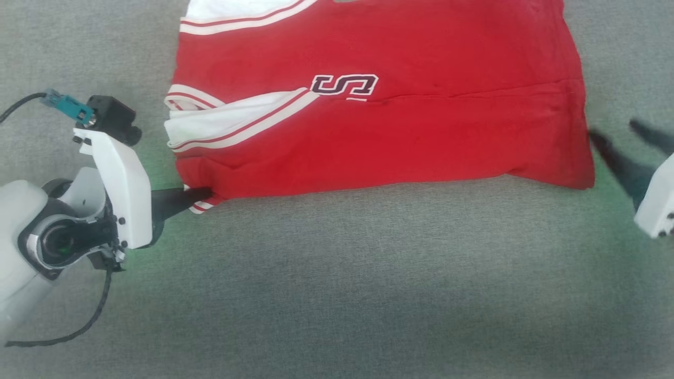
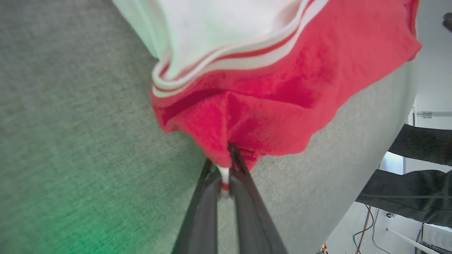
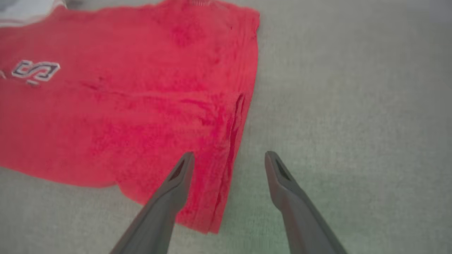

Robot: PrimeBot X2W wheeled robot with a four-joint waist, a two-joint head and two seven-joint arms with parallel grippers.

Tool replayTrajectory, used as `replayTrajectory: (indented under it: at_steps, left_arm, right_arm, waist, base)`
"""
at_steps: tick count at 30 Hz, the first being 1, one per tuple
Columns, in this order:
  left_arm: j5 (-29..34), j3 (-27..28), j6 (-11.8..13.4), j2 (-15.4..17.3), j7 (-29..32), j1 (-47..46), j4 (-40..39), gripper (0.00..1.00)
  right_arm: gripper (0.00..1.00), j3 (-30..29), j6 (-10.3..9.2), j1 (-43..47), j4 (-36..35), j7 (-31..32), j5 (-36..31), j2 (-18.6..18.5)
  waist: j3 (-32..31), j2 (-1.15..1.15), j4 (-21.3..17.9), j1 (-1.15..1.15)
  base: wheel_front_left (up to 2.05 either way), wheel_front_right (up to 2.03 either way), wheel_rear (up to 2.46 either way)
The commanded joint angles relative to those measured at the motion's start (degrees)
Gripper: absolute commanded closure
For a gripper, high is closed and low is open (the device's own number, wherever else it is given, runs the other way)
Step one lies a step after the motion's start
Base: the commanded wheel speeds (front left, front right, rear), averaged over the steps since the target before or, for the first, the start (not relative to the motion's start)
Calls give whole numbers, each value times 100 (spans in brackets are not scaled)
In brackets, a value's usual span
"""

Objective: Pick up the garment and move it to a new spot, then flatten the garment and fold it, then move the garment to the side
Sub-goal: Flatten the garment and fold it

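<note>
The garment [image 1: 379,121] is bright red with a white striped panel and a dark "S" logo, lying mostly flat on the grey surface. My left gripper [image 1: 202,196] is shut on its near-left corner, pinching the white-striped hem. The left wrist view shows the garment [image 2: 268,106] bunched up where the left gripper [image 2: 226,165] clamps the fabric between its fingers. My right gripper [image 1: 618,139] stands open beside the garment's right edge, blurred. In the right wrist view the garment [image 3: 123,106] lies under the open right gripper [image 3: 229,158], whose left finger hovers over the edge fold.
A grey fabric surface [image 1: 368,289] stretches out below the garment. In the left wrist view the surface edge drops to a floor with cables [image 2: 363,229] and dark shapes [image 2: 416,197] at the right.
</note>
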Motion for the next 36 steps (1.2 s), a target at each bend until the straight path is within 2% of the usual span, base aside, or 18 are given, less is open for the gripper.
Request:
replayTrajectory:
  at_steps: [1,4,7,14,16,20,26,29,36]
  left_arm:
    - [80,-115,-23,-74,14,109,15,100]
    - [144,-113,-50,-131,-27,64,-33,100]
    - [200,-118,-63,-193,-64,32,-79,100]
    - [263,-114,-97,-354,-200,-15,-72,100]
    - [286,-129,-124,-379,-220,1,-68,100]
    - [298,-100,-156,-329,-281,35,-74,100]
    - [215,53,-249,-53,-625,305,-430,100]
    - [171,47,-251,149,-770,569,-769,100]
    - [73,13,-85,754,-1157,1305,-1881,100]
  right_arm:
    - [0,125,2,82,-60,387,92,-141]
    - [0,257,2,55,-73,973,197,-295]
    - [0,355,2,-87,2,1368,183,-285]
    - [0,646,2,-321,504,1663,-71,-57]
    - [99,728,2,-340,584,1687,-85,-39]
    - [100,705,2,-323,616,1651,-49,-67]
    - [100,564,-1,-176,452,1564,89,-293]
    - [100,544,0,32,318,1656,279,-460]
    - [100,501,0,557,62,1833,640,-815]
  waist:
    - [5,0,50,0]
    - [49,0,114,0]
    - [118,0,174,0]
    - [233,0,292,0]
    - [225,0,319,0]
    - [168,0,341,0]
    - [-104,0,363,0]
    - [-253,0,395,0]
    - [-443,0,438,0]
  base:
    - [0,0,0]
    - [0,0,0]
    - [0,0,0]
    - [0,0,0]
    - [0,0,0]
    - [0,0,0]
    - [0,0,0]
    - [0,0,0]
    - [0,0,0]
